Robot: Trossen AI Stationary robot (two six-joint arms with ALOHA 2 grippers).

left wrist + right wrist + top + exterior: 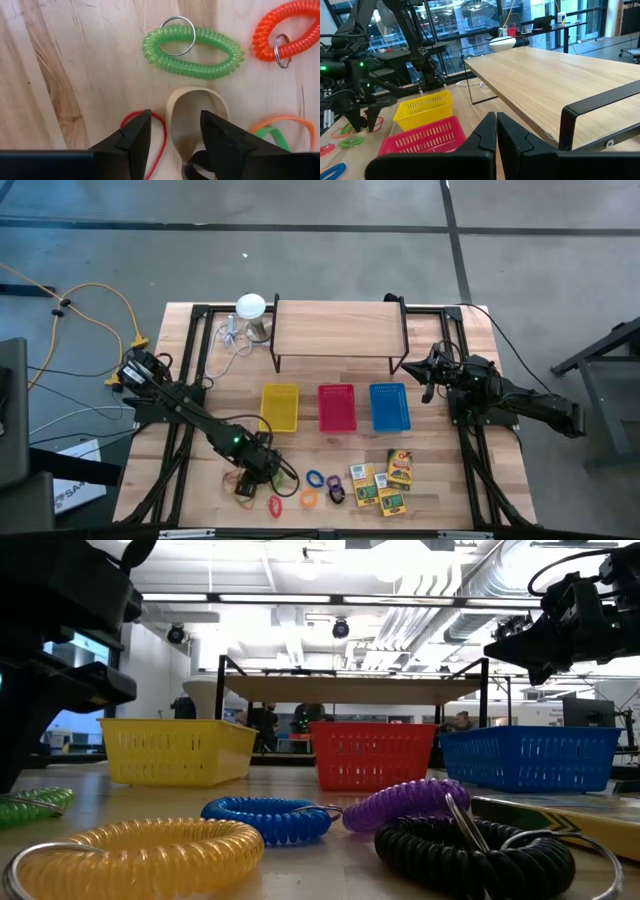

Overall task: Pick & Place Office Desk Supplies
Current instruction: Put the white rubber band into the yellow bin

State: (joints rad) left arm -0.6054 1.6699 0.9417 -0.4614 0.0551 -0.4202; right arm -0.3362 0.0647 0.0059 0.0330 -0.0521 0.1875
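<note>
My left gripper is open near the table's front left, pointing steeply down over a tan rubber band that lies flat on the wood. One finger stands over a red rubber band, the other over the tan band's side. Whether they touch, I cannot tell. Beyond lie a green coil ring, a red-orange coil ring, and orange and green bands. My right gripper is shut and level by the shelf's right end, with nothing in it.
Yellow, red and blue baskets stand mid-table before a wooden shelf. More coil rings and yellow-green card boxes lie along the front edge. A white round-topped object with a cable sits at the far left.
</note>
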